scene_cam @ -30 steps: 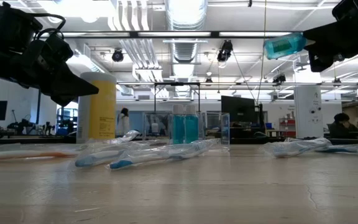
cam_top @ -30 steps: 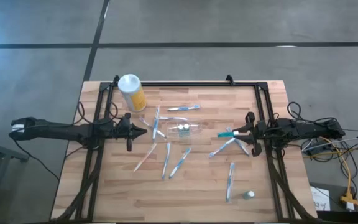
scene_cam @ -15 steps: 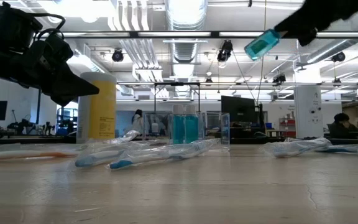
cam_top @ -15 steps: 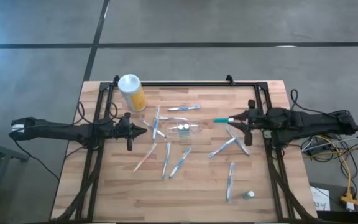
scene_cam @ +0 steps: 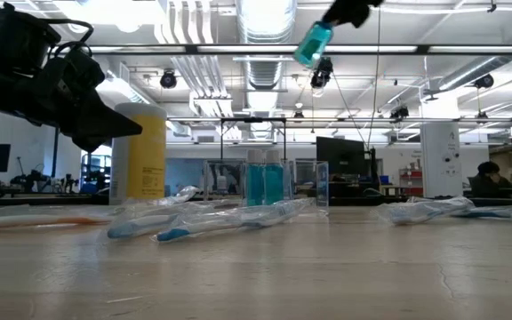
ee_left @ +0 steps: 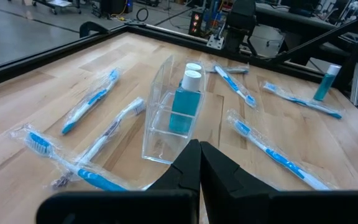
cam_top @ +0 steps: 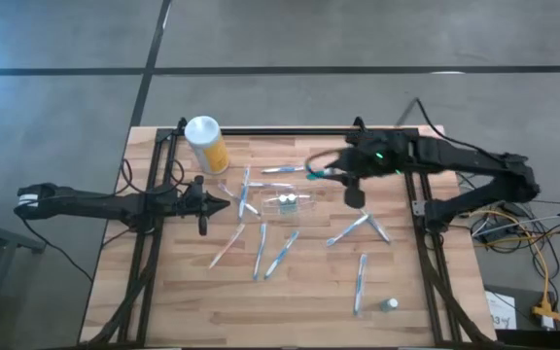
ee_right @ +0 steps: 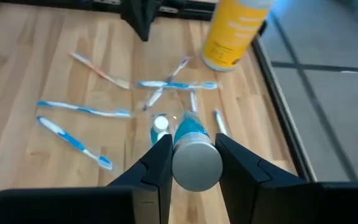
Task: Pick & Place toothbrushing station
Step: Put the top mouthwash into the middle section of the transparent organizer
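The clear plastic holder [cam_top: 288, 202] stands on the table's middle with two teal bottles inside; it also shows in the left wrist view [ee_left: 165, 115] and the low view [scene_cam: 265, 182]. My right gripper [cam_top: 333, 175] is high above the table, just right of the holder, shut on a teal bottle [scene_cam: 314, 42] with a grey cap [ee_right: 196, 167]. My left gripper [cam_top: 224, 205] is shut and empty, hovering left of the holder [ee_left: 199, 163]. My right gripper pinches the teal bottle between its two fingers [ee_right: 160, 155], on the sides of the body by the cap end [ee_right: 188, 134]. The fingers slant down from the table's right and lie along the bottle. The bottle is clear of the table and sticks out past the fingertips, tilted down.
A yellow canister with a white lid [cam_top: 205, 144] stands at the far left. Several wrapped toothbrushes [cam_top: 282, 253] lie scattered around the holder. Another small teal bottle [cam_top: 389, 304] stands near the table's front right. Black frame rails [cam_top: 290, 130] run along the far edge and both sides.
My right gripper has carried the teal bottle from the table's right side toward the left and far edge, rising, up to just right of the holder. The bottle has tipped from about level to slanting down.
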